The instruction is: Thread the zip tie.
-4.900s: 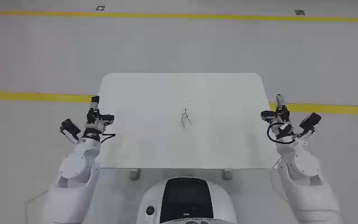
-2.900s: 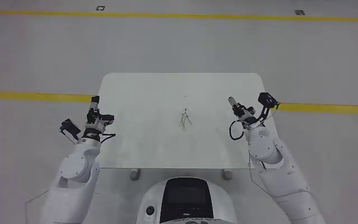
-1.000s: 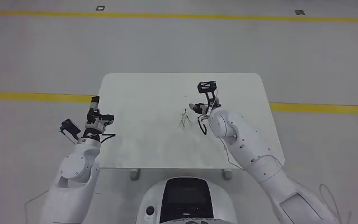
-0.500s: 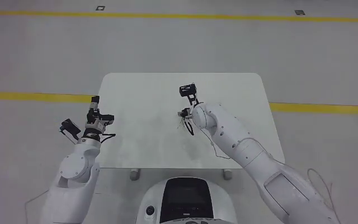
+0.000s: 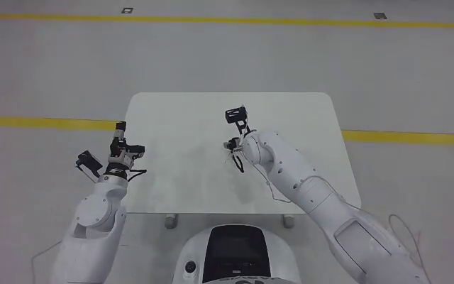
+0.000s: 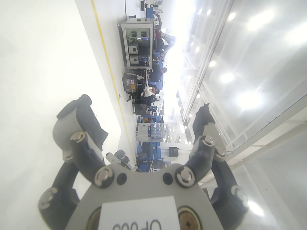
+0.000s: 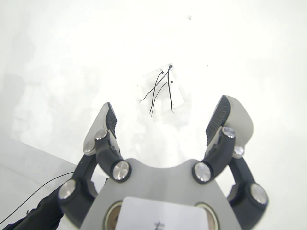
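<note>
Zip ties: four thin black plastic zip ties (image 7: 171,96) lie near the middle of the white table (image 5: 177,128), on a small clear sheet (image 7: 181,89).
Which way: the long way runs from the right claw outward. The tiny square heads are at the far end and the tails point back at the claw.
Look: skinny like black strings, spread out like a fan. Two cross and one bends.
Right claw (image 7: 165,104): wide open, holding nothing, just above the ties.
Left claw (image 6: 144,106): wide open, holding nothing, by the table's left edge.
</note>
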